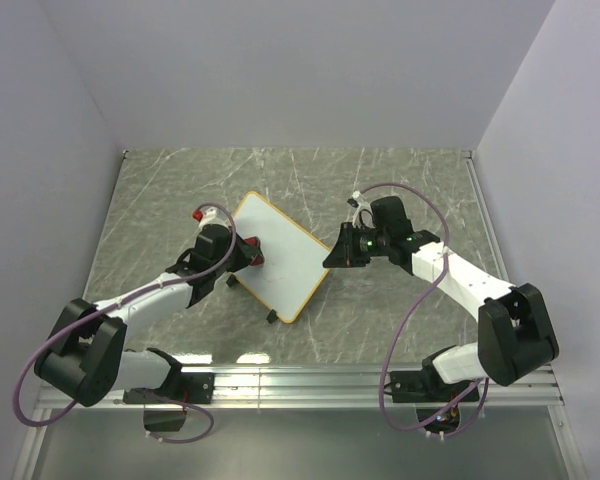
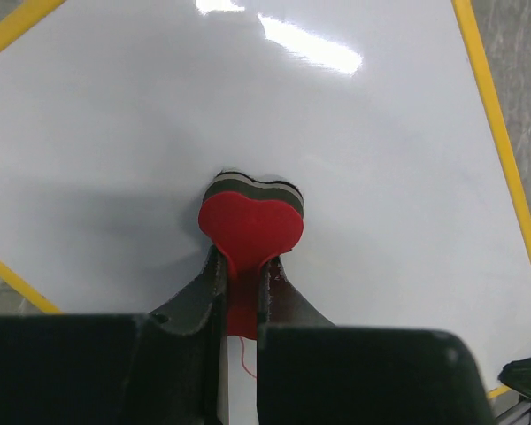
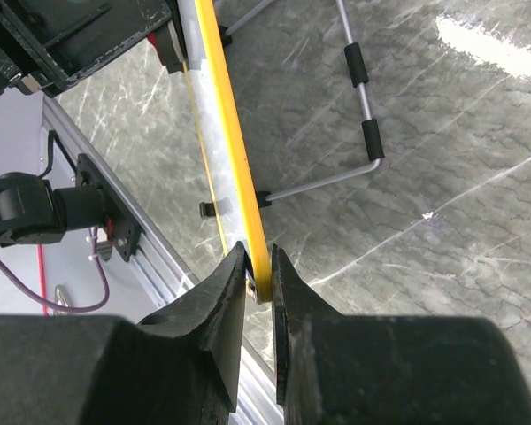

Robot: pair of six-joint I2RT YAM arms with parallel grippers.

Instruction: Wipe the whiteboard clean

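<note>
The whiteboard (image 1: 280, 258) with a yellow frame stands tilted in the middle of the table; its white face (image 2: 363, 168) looks clean apart from a thin red line near the fingers. My left gripper (image 1: 248, 252) is shut on a red-and-black eraser (image 2: 250, 226) that is pressed against the board face. My right gripper (image 1: 332, 256) is shut on the board's yellow edge (image 3: 239, 177) at its right corner, with the frame pinched between both fingers (image 3: 219, 305).
The board's wire stand with black sleeves (image 3: 365, 97) rests on the grey marble table (image 1: 400, 190). A small red object (image 1: 198, 214) lies by the left arm. The aluminium rail (image 1: 300, 385) runs along the near edge.
</note>
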